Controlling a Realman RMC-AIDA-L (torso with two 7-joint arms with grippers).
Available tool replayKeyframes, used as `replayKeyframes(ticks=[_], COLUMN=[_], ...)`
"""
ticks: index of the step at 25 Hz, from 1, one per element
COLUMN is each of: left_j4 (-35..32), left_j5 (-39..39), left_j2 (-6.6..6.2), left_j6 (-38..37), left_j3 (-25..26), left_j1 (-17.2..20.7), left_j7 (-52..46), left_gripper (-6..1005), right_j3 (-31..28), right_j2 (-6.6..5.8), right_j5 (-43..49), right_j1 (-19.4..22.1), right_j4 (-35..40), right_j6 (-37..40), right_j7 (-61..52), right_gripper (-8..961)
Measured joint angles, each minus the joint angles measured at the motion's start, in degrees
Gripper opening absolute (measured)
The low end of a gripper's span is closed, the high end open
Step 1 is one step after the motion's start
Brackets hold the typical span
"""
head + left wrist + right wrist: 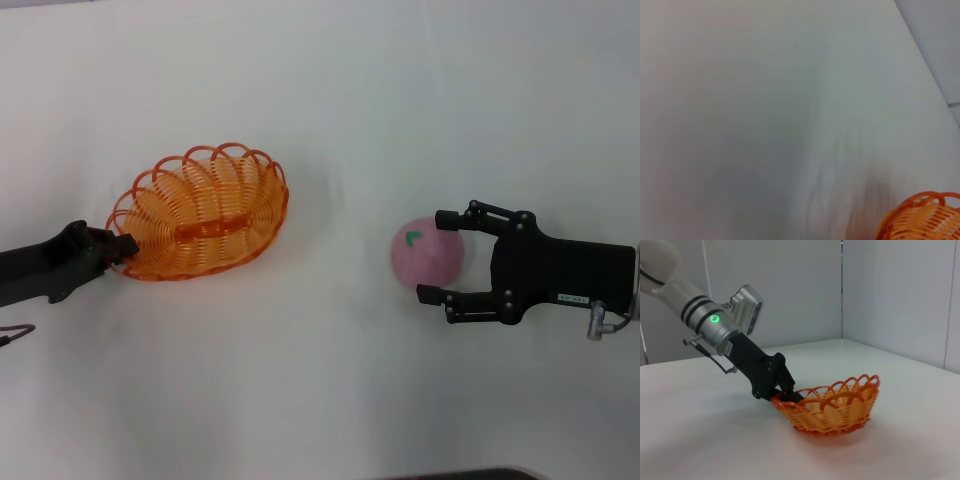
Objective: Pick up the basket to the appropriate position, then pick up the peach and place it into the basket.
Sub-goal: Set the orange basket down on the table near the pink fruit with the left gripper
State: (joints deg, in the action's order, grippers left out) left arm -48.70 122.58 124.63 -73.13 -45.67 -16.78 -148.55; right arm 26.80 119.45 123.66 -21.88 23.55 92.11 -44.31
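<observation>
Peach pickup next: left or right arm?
Right. The right end effector is open with its fingers on either side of the peach. The left end effector is shut on the basket rim.

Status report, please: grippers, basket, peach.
Left gripper shut on basket rim. Right gripper open around peach, on table. Nothing in the way.
</observation>
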Motion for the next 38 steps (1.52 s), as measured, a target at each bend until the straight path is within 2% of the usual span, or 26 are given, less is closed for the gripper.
replayKeyframes(ticks=[9, 14, 20, 28, 34, 38], left_j4=[-1.95, -4.10, -4.73, -5.40, -7.77, -8.15], left_j5=[-0.01, 0.49, 0.65, 0.73, 0.24, 0.14], left_j2=[0.00, 0.00, 0.00, 0.00, 0.00, 0.00], left_j6=[-0.13, -0.11, -0.62, -2.91, -6.91, -9.01], left_j3=[-0.68, -3.87, -4.02, -3.67, -1.71, 0.61], left_j1=[0.00, 0.05, 0.11, 0.34, 1.31, 1.57], left_j7=[-0.34, -1.37, -1.87, -1.84, -1.33, 0.10], left_gripper=[79, 85, 93, 184, 312, 439], right_j3=[0.00, 0.00, 0.00, 0.00, -0.03, -0.08], right_j2=[0.00, 0.00, 0.00, -0.05, -0.09, -0.09], right_j5=[0.00, 0.00, 0.00, 0.00, 0.00, 0.00], right_j1=[0.00, 0.00, 0.00, 0.00, 0.15, 0.25], right_j4=[0.00, 0.00, 0.00, 0.00, 0.00, 0.00], right_j6=[0.00, -0.01, -0.13, -0.18, -0.19, -0.19], right_j7=[-0.01, -0.02, 0.10, 0.15, 0.20, 0.27], right_gripper=[941, 941, 942, 942, 942, 942])
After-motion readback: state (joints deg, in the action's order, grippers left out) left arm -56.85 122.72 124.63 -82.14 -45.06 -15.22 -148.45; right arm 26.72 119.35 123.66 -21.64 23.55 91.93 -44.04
